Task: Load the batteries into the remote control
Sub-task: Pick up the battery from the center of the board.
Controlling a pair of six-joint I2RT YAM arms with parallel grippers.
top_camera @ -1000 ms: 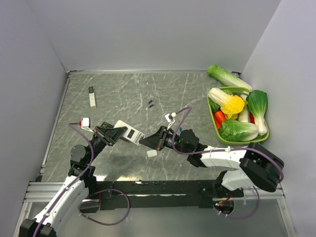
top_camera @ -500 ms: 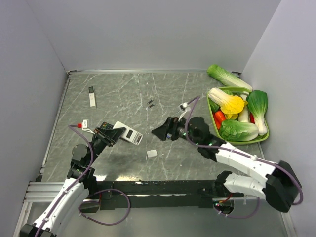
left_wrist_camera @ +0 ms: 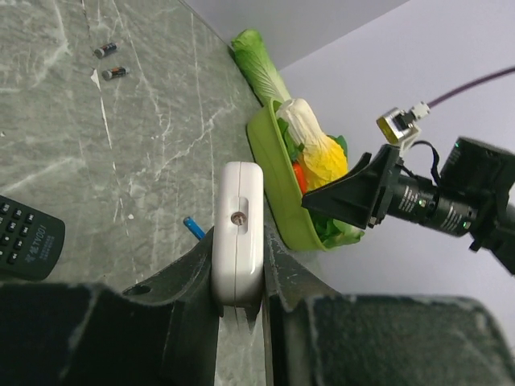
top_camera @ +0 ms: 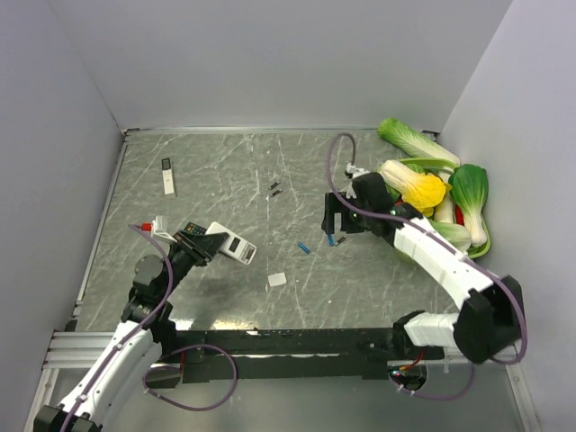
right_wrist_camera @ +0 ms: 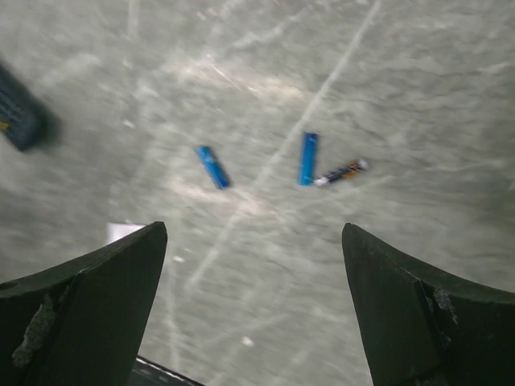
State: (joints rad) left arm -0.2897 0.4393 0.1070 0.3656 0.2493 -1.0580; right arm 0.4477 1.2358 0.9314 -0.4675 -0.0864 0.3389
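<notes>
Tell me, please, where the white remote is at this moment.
In the top view the white remote is at the front left of the table, clamped in the left gripper, with a black remote lying just beside it.

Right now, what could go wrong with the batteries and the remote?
The open right gripper hangs over a blue battery lying close beside a dark battery; it might grab both or flick one away. The left gripper pinches the white remote only at one end, so pushing could tip it.
</notes>
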